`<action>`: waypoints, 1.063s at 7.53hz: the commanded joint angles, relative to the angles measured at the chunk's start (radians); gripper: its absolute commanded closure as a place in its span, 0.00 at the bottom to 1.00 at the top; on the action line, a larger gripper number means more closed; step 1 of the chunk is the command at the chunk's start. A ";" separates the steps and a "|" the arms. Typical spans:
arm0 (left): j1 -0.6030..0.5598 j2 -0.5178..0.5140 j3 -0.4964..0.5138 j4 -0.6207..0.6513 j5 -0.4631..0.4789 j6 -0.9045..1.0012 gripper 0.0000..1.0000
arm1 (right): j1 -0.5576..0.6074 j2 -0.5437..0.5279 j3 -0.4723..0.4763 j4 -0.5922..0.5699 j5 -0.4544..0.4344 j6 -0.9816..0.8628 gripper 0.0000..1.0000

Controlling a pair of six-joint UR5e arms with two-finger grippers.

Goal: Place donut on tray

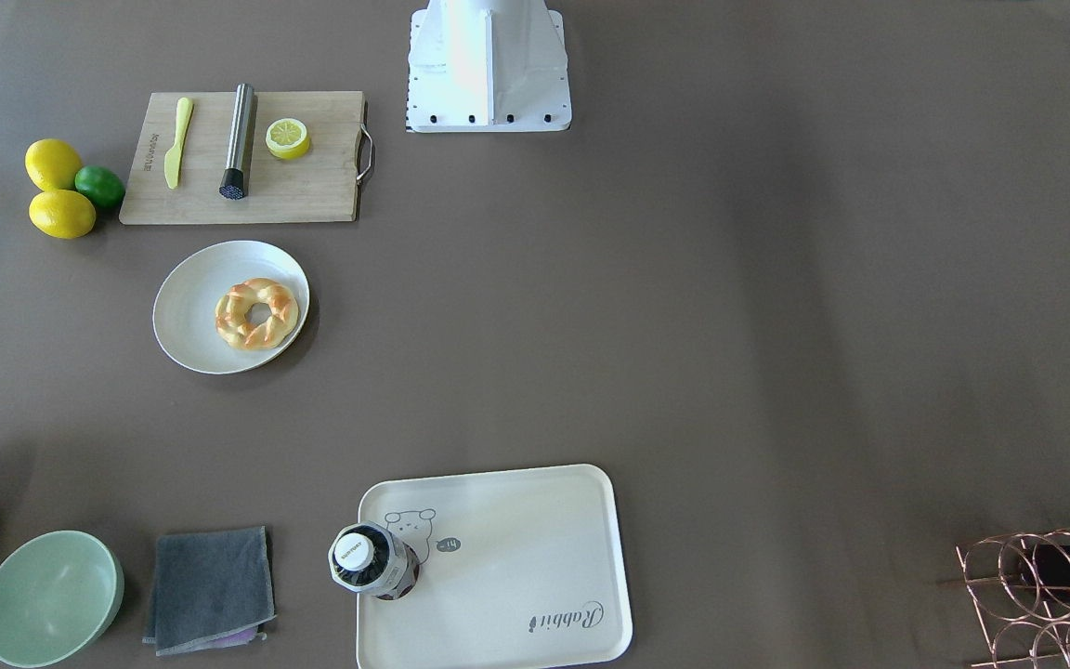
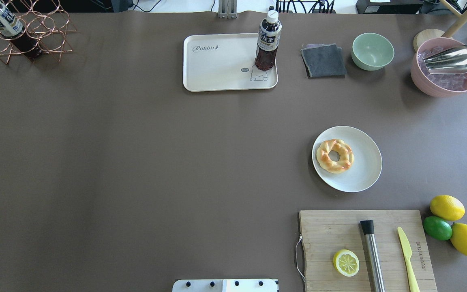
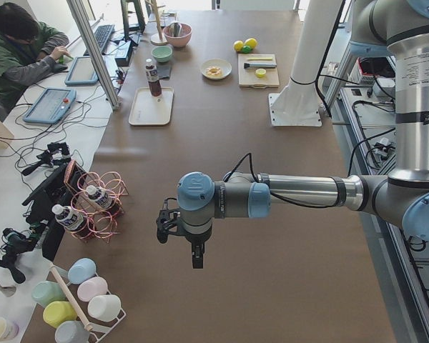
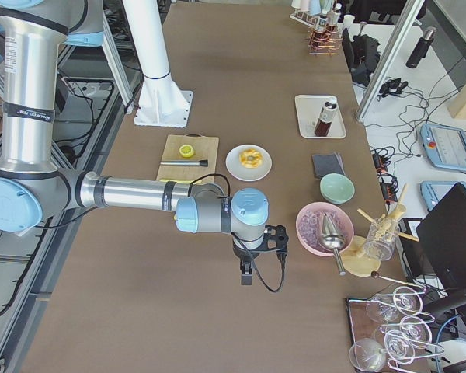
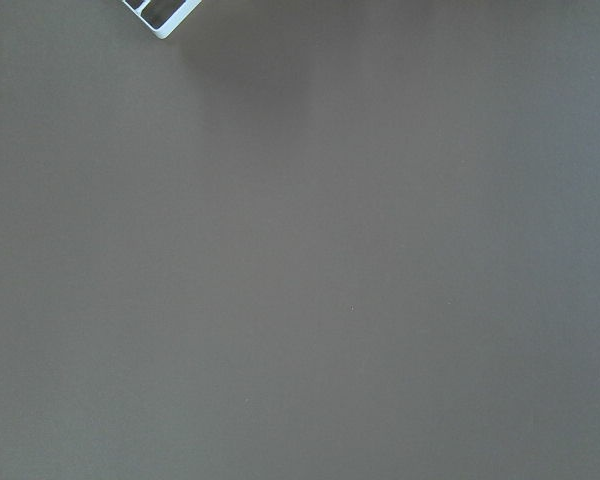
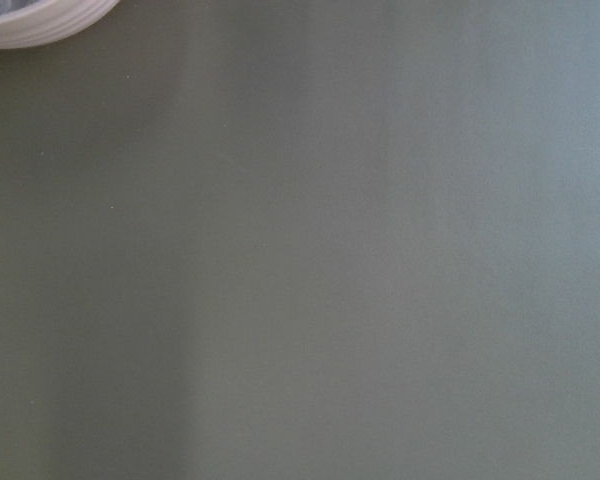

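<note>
The donut is a golden braided ring lying on a round white plate; it also shows in the front view. The cream tray with the bear drawing lies at the table's far edge, with a dark drink bottle standing on its bear corner. Neither gripper shows in the overhead or front view. The left gripper hangs over bare table, far from both. The right gripper hangs over bare table near the pink bowl. I cannot tell whether either is open or shut. Both wrist views show mostly tabletop.
A wooden cutting board holds a lemon half, a steel muddler and a yellow knife. Lemons and a lime lie beside it. A grey cloth, green bowl, pink bowl and copper bottle rack line the far edge.
</note>
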 commanded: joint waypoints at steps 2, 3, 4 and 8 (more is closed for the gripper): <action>0.000 -0.006 -0.022 0.001 0.001 -0.004 0.01 | 0.000 0.000 0.002 0.000 0.000 0.003 0.00; 0.004 -0.010 -0.019 0.001 0.001 -0.004 0.01 | 0.000 0.000 0.002 0.000 0.000 0.003 0.00; 0.004 -0.007 -0.019 0.001 0.001 -0.003 0.01 | 0.000 0.000 0.005 0.000 0.002 0.003 0.00; 0.004 -0.012 0.028 -0.111 -0.013 0.012 0.01 | 0.000 0.000 0.006 -0.002 0.002 0.006 0.00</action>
